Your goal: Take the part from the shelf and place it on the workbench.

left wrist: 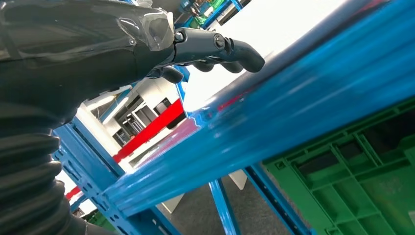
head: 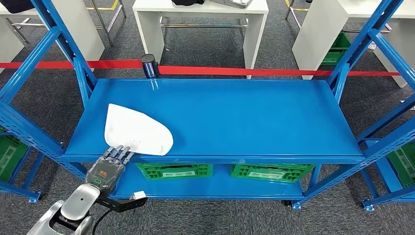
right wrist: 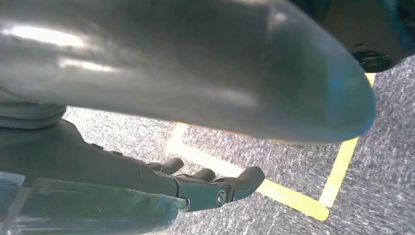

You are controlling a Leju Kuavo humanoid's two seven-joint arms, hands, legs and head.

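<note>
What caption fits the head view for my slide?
Left hand reaches the near edge of the white part lying on the blue shelf, green crates below.

A blue steel shelf [head: 235,117] on grey carpet carries a white part [head: 137,131] at eight o'clock on its top deck; two green crates [head: 174,170] sit on the tier below.

part [head: 137,129] lies on shelf [head: 244,117] at left; crates [head: 174,170] sit below.
</note>
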